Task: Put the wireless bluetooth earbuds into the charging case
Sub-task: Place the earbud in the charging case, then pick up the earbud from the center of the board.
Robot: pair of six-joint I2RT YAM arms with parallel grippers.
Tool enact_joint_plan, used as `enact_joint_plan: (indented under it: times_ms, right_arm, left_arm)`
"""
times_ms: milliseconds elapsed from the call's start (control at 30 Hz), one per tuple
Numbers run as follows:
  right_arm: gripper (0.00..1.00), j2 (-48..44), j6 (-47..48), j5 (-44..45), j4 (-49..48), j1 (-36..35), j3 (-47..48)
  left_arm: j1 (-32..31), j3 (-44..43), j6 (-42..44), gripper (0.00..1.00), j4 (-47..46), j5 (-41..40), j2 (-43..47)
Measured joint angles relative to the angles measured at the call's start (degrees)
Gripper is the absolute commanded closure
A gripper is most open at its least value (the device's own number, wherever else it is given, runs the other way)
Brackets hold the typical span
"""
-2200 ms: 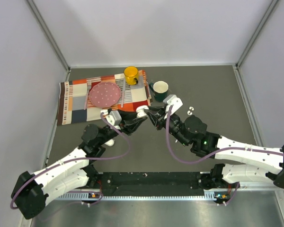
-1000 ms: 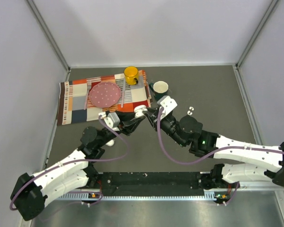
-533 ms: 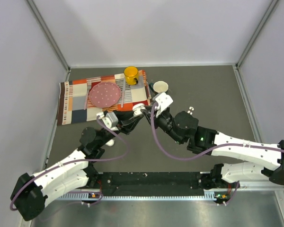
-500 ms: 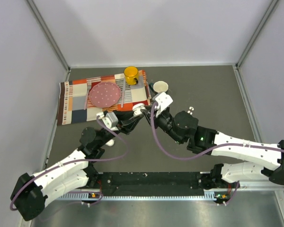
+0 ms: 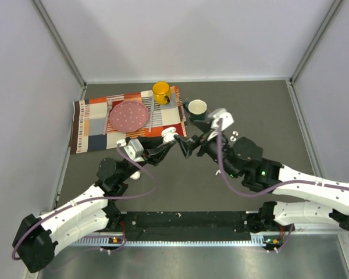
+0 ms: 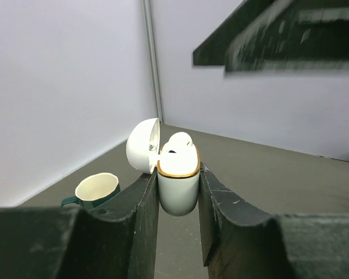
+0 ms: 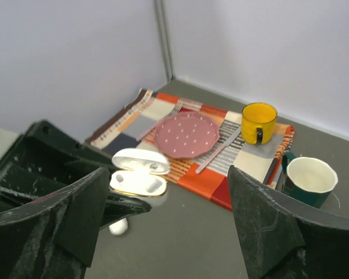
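Note:
The charging case [image 6: 178,189] is white with a gold rim, and its lid [image 6: 142,145] stands open. My left gripper [image 6: 177,174] is shut on it and holds it upright above the table. One white earbud [image 6: 180,141] sits in the case, seen in the right wrist view in one well [image 7: 154,185] beside an empty well. My right gripper [image 7: 168,174] is open with nothing between its fingers, just right of the case [image 5: 170,134]. From above, my left gripper [image 5: 167,139] and right gripper [image 5: 193,143] nearly meet. Another earbud [image 5: 234,138] lies on the table beside the right wrist.
A patterned cloth [image 5: 93,125] at the back left carries a pink dotted plate [image 5: 128,115], cutlery and a yellow mug [image 5: 160,92]. A dark green mug [image 5: 196,108] stands just behind the right wrist. A small white rounded thing [image 7: 117,226] shows under the left fingers.
My right gripper has opened but is still beside the case. The left gripper still holds the case, now with an earbud in it.

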State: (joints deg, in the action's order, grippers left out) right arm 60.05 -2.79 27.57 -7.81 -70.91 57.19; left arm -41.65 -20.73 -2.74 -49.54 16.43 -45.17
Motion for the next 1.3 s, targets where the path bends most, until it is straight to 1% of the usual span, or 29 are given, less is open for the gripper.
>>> enact_joint_plan:
  times_ms: [133, 200, 300, 333, 400, 467, 533, 567, 633, 700, 767, 800, 867, 967, 1100, 1233, 1300]
  right_arm:
    - [0.12, -5.7, -0.9, 3.8, -1.8, 0.0, -0.7]
    - [0.08, -7.9, -2.0, 5.9, -1.9, 0.4, -0.6]
    - [0.04, -8.6, -5.7, 9.1, 2.1, 2.8, 0.7]
    - [0.04, -8.6, -7.5, 9.4, 4.8, 4.5, 1.5]
    - [0.04, -7.4, -13.7, 9.5, 12.3, 10.1, 3.7]
    - [0.05, -5.8, -20.7, 6.8, 21.0, 17.1, 5.0]
    - [0.07, -4.9, -25.7, 4.3, 26.7, 22.3, 5.1]
    - [0.11, -4.3, -28.8, 3.1, 30.2, 25.0, 5.0]
    - [0.13, -4.2, -33.9, 1.8, 34.8, 27.9, 3.3]
    - [0.11, -4.9, -38.8, 0.4, 38.1, 28.3, 0.0]
    - [0.06, -5.2, -41.7, -1.9, 40.6, 28.4, -2.6]
    - [0.05, -5.1, -42.9, -3.4, 41.8, 28.5, -3.7]
    - [0.01, -3.8, -45.0, -6.8, 44.2, 29.0, -4.4]
    - [0.01, 1.0, -47.5, -11.2, 45.9, 29.6, -4.4]
    - [0.01, 6.1, -49.5, -13.2, 48.2, 29.7, -4.3]
    - [0.01, 6.1, -54.4, -12.9, 49.3, 29.7, -4.2]
    - [0.04, 5.7, -58.2, -13.0, 49.4, 30.0, -4.3]
  left_arm:
    - [0.0, 0.6, 0.0, 1.00, 0.0, -0.7, 0.9]
    - [0.0, 0.8, 0.0, 1.00, 0.0, -1.0, 1.2]
    - [0.0, 0.9, 0.0, 1.00, 0.0, -1.1, 1.6]
    - [0.0, 0.9, 0.0, 1.00, 0.0, -1.1, 1.7]
    - [0.0, 0.9, 0.0, 1.00, 0.0, -1.1, 2.0]
    - [0.0, 0.9, 0.0, 1.00, 0.1, -1.1, 2.4]
    - [0.0, 0.9, 0.0, 1.00, 0.2, -1.1, 2.9]
    - [0.0, 0.9, 0.0, 1.00, 0.3, -1.2, 3.2]
    - [0.0, 0.9, 0.0, 1.00, 0.7, -1.2, 3.9]
    - [0.0, 0.9, 0.0, 1.00, 1.0, -1.4, 4.6]
    - [0.0, 1.0, 0.1, 1.00, 1.2, -1.6, 5.2]
    - [0.0, 1.0, 0.2, 1.00, 1.2, -1.9, 5.4]
    - [0.0, 1.0, 0.4, 1.00, 1.4, -2.5, 5.7]
    - [0.0, 1.0, 0.6, 1.00, 1.7, -3.3, 5.8]
    - [0.0, 1.0, 1.0, 1.00, 2.4, -3.7, 6.1]
    - [0.0, 1.2, 1.0, 1.00, 3.3, -4.1, 7.2]
    - [0.0, 1.4, 1.0, 1.00, 3.4, -4.4, 7.8]
